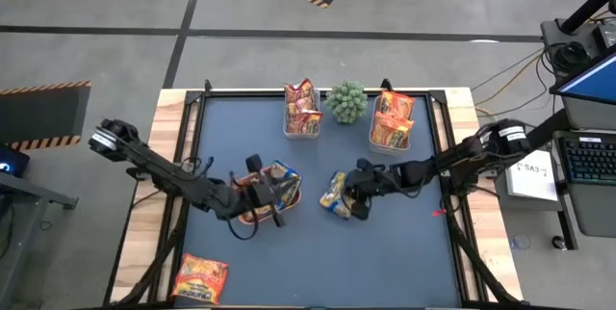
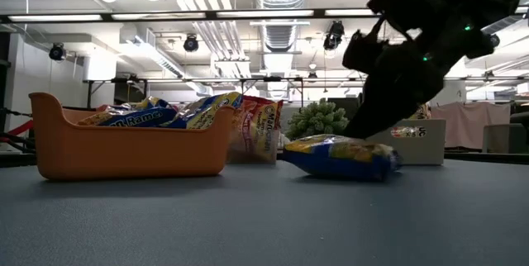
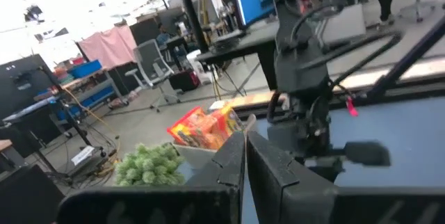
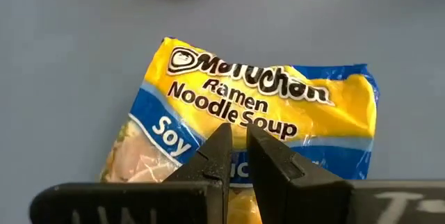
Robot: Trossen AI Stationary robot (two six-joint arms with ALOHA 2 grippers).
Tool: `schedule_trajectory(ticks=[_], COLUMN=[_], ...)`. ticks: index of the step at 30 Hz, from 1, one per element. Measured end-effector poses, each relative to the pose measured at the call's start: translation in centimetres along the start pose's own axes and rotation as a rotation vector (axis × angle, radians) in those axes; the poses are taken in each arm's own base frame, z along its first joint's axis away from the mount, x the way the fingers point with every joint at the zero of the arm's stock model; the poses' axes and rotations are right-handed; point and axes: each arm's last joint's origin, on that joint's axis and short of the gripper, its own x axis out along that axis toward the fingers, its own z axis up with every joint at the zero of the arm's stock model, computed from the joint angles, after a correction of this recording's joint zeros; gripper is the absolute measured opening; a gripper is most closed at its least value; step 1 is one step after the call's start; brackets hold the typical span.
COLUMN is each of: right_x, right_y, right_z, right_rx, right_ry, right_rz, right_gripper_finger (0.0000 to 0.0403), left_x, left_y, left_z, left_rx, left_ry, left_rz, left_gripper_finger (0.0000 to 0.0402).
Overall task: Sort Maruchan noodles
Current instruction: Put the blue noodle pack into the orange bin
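A yellow-and-blue Maruchan noodle packet [image 4: 264,99] lies flat on the blue table [image 1: 404,252], right of centre [image 1: 334,190] [image 2: 339,154]. My right gripper [image 4: 238,137] slants down onto its right end [image 1: 348,199], the fingers all but together. An orange tray [image 1: 252,216] [image 2: 132,146] left of it holds more yellow-and-blue packets [image 1: 281,173] [image 2: 165,113]. My left gripper [image 1: 287,193] [image 3: 245,140] hovers over that tray, pointing level toward the table's right, shut, with nothing between its fingers. My right gripper has the packet's end nearest the table's right edge [image 4: 334,161] between its two fingertips, with only a thin slit left between them. The fingers slant down from the table's right. They cover the very edge. The packet lies on the table.
At the far edge stand a clear tub of red-orange packets [image 1: 301,110] [image 2: 260,130], a small green plant [image 1: 346,101] [image 2: 316,117] and a clear tub of orange packets [image 1: 393,120]. One orange packet [image 1: 199,276] lies at the near left corner.
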Motion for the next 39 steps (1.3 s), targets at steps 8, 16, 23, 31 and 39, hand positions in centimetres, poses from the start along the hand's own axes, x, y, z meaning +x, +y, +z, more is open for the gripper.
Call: schedule_trajectory(ticks=[8,16,23,31,39], right_x=[-1.9,-6.2,-9.0,-9.9,-9.1], right_y=[2.9,3.2,2.4,2.2,2.0], right_z=[1.0,0.9,0.3,0.2,-0.6], right_rx=[0.067,0.284,0.469,0.547,0.523], right_ry=[-0.062,0.025,0.102,0.123,0.147], right_rz=[0.088,0.097,0.047,0.052,0.011], right_gripper_finger=[0.0038,0.0038,0.0039,0.0089,0.016], left_x=[1.9,3.2,4.6,6.0,7.1], left_y=[-2.9,-5.8,-8.1,-10.3,-11.7], left_z=[-0.6,-2.1,-3.9,-5.4,-6.7], left_rx=[0.017,-0.013,-0.038,-0.042,-0.03], left_ry=[0.08,0.121,0.167,0.2,0.223], left_rz=[-0.057,-0.12,-0.124,-0.121,-0.12], left_gripper_finger=[0.0,0.0,0.0,0.0,0.0])
